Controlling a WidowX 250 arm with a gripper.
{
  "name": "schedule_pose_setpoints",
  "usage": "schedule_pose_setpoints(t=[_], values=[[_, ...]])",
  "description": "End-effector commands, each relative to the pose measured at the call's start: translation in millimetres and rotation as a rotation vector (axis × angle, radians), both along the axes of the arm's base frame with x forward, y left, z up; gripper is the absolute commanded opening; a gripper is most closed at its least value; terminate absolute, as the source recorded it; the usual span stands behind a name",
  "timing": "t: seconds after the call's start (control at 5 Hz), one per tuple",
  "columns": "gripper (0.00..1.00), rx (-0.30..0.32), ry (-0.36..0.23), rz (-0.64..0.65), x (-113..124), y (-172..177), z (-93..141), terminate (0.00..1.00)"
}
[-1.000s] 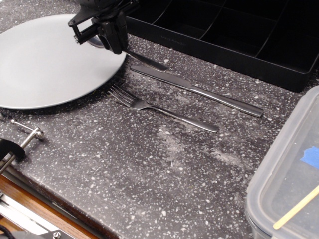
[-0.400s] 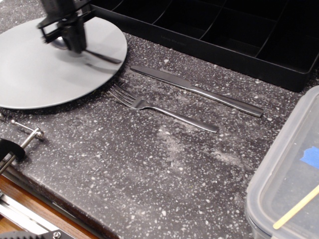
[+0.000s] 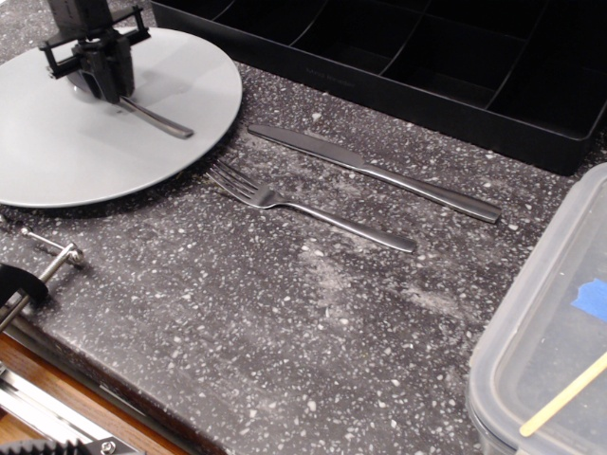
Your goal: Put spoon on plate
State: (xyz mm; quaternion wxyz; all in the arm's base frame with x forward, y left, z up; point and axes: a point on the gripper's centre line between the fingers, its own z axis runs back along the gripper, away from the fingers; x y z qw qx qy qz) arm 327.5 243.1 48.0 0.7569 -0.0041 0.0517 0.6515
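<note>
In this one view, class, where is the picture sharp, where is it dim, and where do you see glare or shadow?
observation.image: knife and fork are sharp with pale glints; the plate is evenly lit, matte, without glare; the gripper is dark, hiding the spoon bowl; the tray compartments are deep shadow.

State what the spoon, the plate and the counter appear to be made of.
Spoon: polished metal, likely steel; its handle glints.
Plate: matte light grey, possibly ceramic or melamine; no glare.
Counter: dark speckled stone or stone-look laminate, flecked white.
</note>
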Motion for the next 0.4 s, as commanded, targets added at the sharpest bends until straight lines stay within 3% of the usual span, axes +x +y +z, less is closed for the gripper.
schedule_pose_setpoints(t=[0.0,0.2], values=[[1.00,0.036,-0.050,-0.014,2.0,2.6,22.4,0.00],[1.00,0.036,-0.050,-0.014,2.0,2.6,22.4,1.00]])
